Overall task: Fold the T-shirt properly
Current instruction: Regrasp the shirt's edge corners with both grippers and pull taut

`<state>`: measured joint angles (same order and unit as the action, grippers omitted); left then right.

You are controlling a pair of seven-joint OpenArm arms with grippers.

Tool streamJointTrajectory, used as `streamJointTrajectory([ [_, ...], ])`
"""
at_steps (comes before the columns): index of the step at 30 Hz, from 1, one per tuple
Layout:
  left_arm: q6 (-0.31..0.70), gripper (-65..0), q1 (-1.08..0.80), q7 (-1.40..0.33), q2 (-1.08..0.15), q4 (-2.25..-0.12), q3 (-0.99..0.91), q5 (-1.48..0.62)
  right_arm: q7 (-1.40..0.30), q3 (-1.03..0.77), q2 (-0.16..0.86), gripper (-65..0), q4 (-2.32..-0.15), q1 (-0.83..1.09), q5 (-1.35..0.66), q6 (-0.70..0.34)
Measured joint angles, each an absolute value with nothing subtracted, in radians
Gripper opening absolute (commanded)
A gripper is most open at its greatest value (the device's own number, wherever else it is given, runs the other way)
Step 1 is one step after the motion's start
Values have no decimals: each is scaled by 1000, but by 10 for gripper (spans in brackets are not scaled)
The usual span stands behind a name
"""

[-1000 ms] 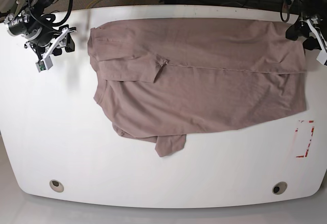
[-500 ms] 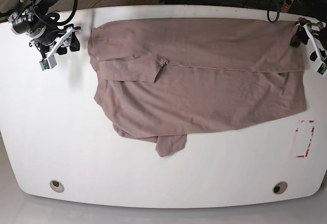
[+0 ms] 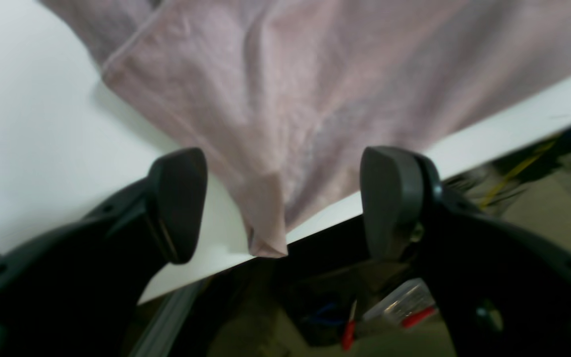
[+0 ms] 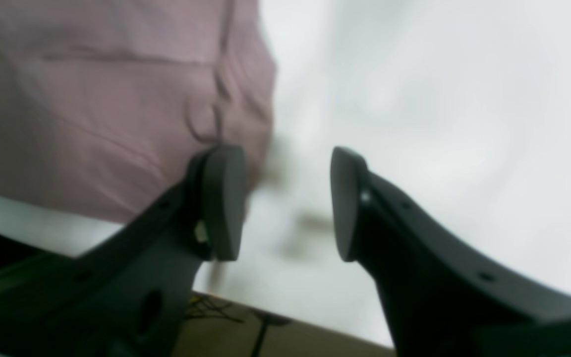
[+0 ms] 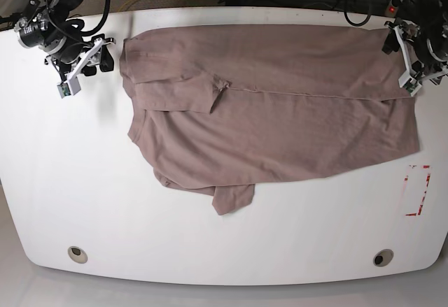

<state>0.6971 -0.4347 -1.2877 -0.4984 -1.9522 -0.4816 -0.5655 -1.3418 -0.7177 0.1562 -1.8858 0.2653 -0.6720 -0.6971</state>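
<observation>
The left gripper (image 3: 280, 203) has its two dark, rounded jaws wide apart, with nothing held between them. Right between the jaws, but not touching them, a corner of the T-shirt (image 5: 280, 104) pokes out to the far edge of the table (image 5: 84, 181). The cloth there looks soft and a bit wrinkly, with a thin stitched hem. The right gripper (image 4: 285, 203) also has its jaws apart and holds nothing. Its left jaw sits just in front of the shirt's edge, and I cannot tell if it touches the cloth, because that view is blurry. The T-shirt is a dusty pink-brown and lies spread flat on the smooth white table, along the far side. Its top part is folded over, and a small flap sticks out at the near edge. A red marked box (image 5: 418, 190) sits on the table near the shirt's corner. Since a second ago, the left gripper has moved down a little at the shirt's far corner. The right gripper has moved a little closer to the shirt's other end. The shirt has not moved.
</observation>
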Motion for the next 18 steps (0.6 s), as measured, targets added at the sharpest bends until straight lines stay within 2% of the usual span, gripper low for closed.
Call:
streamJointTrajectory([
  [8,698,-206,-435,-1192,-422,-1950,-479,-244,-1346,-680,124,-376,-1838,279,-659,-696],
  [12,698,-206,-431,-1095,-408,-1934,-462,-184,-1345,-625,101,-379,-1837,282,-658,-697],
  [18,701,-206,-432,-1082,-408,-1886,-397,-94,-1338,-606,64,-384,-1776,279,-661,-697],
])
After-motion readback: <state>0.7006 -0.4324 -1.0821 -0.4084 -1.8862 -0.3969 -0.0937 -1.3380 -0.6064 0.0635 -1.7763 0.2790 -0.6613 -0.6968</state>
